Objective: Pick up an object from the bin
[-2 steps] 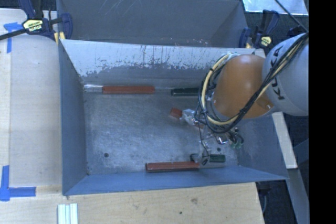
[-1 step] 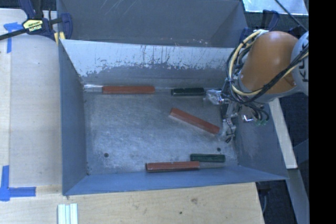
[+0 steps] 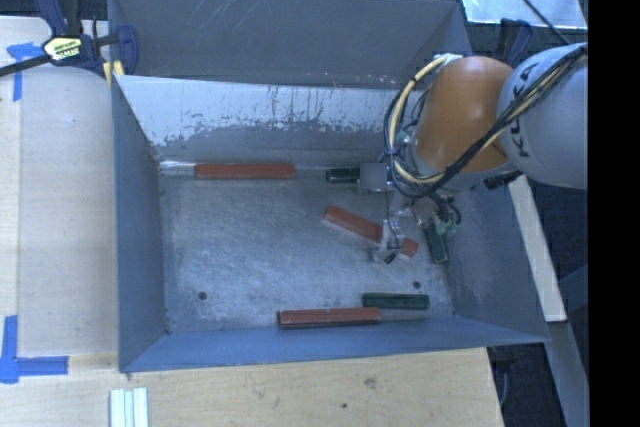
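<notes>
Where the bin point(image 3: 138, 215) floor nears its right wall, the claw point(image 3: 390, 247) is down at the right-hand end of a short reddish-brown stick point(image 3: 348, 221), which lies tilted just to its left. Whether it is open or closed, I can't tell.

Silver-grey rounded arm point(image 3: 552, 120), dark lettering point(image 3: 517, 111), probably a logo; glossy orange dome cover point(image 3: 466, 110); looped yellow-black cables point(image 3: 404, 130); small metal gripper point(image 3: 391, 251).
</notes>
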Controlling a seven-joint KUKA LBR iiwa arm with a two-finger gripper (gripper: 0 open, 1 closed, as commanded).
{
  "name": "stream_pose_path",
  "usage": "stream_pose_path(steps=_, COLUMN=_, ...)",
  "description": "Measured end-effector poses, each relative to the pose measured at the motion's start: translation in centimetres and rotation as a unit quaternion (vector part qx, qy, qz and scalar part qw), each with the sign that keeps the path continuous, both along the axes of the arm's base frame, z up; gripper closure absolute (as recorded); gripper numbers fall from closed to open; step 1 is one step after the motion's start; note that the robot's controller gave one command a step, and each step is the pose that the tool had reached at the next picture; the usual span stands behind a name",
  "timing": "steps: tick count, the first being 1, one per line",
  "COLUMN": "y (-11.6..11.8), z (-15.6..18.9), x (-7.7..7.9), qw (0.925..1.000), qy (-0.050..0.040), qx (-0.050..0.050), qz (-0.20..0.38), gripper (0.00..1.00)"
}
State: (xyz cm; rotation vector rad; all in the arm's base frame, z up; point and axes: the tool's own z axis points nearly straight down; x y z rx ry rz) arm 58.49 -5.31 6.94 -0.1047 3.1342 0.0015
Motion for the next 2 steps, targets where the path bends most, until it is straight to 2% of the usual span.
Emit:
stream_pose_path(steps=1, y=-0.1, z=0.2, x=0.1, qw=1.0000, qy=-0.0017, qx=0.000, qz=0.000, gripper=1.00)
stream_pose_path(steps=2, y=2.1, z=15.5, x=-3.4, qw=0.9868, qy=-0.0025, qx=-0.002, qz=0.162, gripper=1.00)
